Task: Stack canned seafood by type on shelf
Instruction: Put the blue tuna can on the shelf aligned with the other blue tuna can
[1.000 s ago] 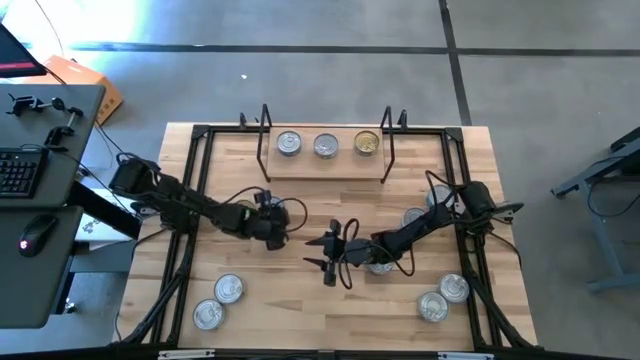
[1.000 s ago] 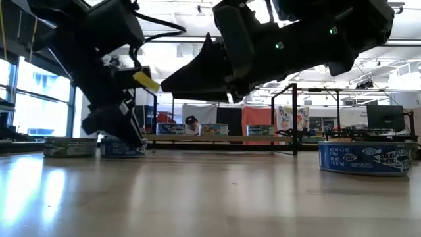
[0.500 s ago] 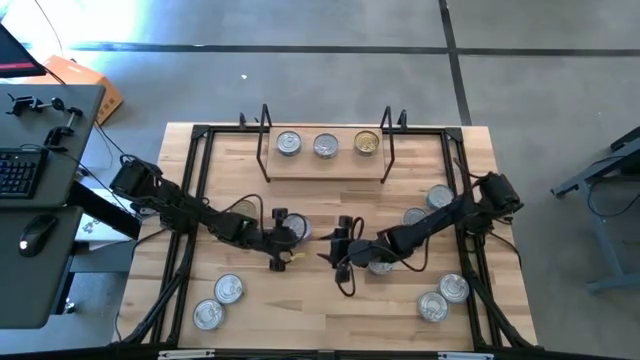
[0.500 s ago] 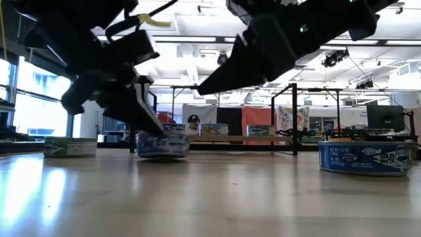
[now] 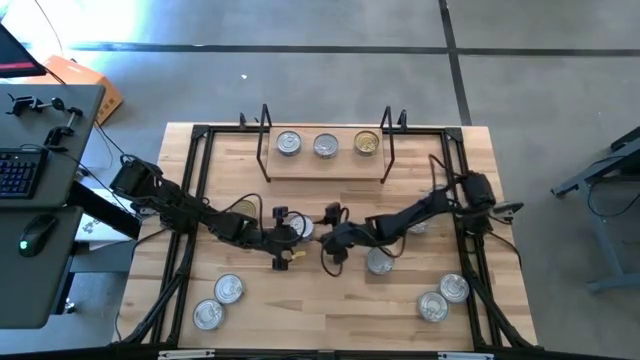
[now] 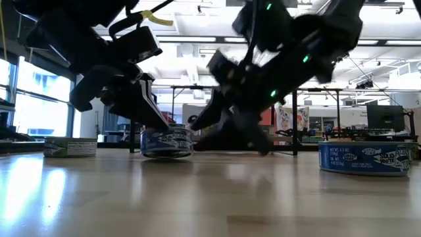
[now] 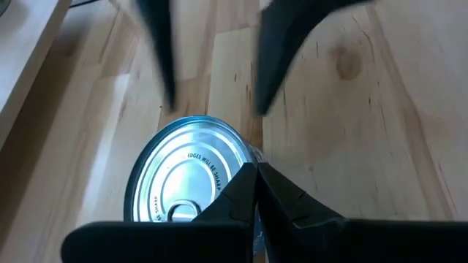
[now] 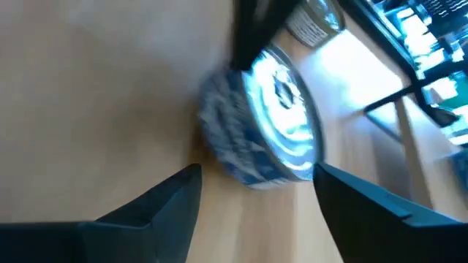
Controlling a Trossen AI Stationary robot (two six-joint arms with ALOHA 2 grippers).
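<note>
Since half a second ago, the right gripper (image 5: 328, 232) has moved toward the tin (image 5: 301, 228) at the table's middle, fingers spread wide apart. On the left, the left gripper (image 5: 283, 238) holds this tin, fingers closed on its rim. The shelf (image 5: 325, 160) carries three tins.

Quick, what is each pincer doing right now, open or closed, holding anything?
Left pincer: shut, fingertips on the rim of a blue tin, holding it.
Right pincer: open, fingers spread toward the same tin, holding nothing.
</note>
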